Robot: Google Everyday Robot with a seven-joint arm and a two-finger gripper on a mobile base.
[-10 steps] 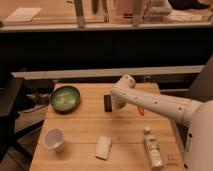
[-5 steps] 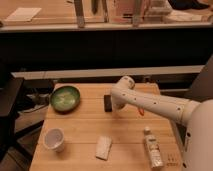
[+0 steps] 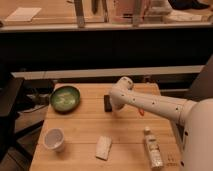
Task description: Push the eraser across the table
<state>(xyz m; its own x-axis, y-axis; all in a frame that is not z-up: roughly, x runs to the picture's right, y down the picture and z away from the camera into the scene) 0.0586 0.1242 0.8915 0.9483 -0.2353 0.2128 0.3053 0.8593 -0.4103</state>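
Camera view looked down on the wooden surface [image 3: 80, 125]. Nearest its front edge sat 3 things well apart from one another: a white paper cup [image 3: 54, 139] upright at the left, a whitish block [image 3: 104, 147] lying flat in the middle, and a clear bottle [image 3: 152, 148] that appeared to lie on its side at the right. None of these was near the work.

Farther back, the white arm [image 3: 150, 102] reached in from the right and bent down to the tool [image 3: 114, 106], which was low over the planks. Whether the tool was spread or pressed together could not be told. The black eraser [image 3: 107, 103] lay flat just beside the tool on its left, touching it or nearly so. That read as the start of the push, with the eraser about mid-width toward the far side.

The next move seemed to call for a low, steady sweep leftward, kept square to the eraser so it would not spin away. A small orange object [image 3: 142, 112] lay behind the arm and out of the path. The green bowl [image 3: 65, 98] stood at the left in roughly the same row, so it was the 1 likely obstacle.

A dark chair [image 3: 10, 107] stood off the left edge.
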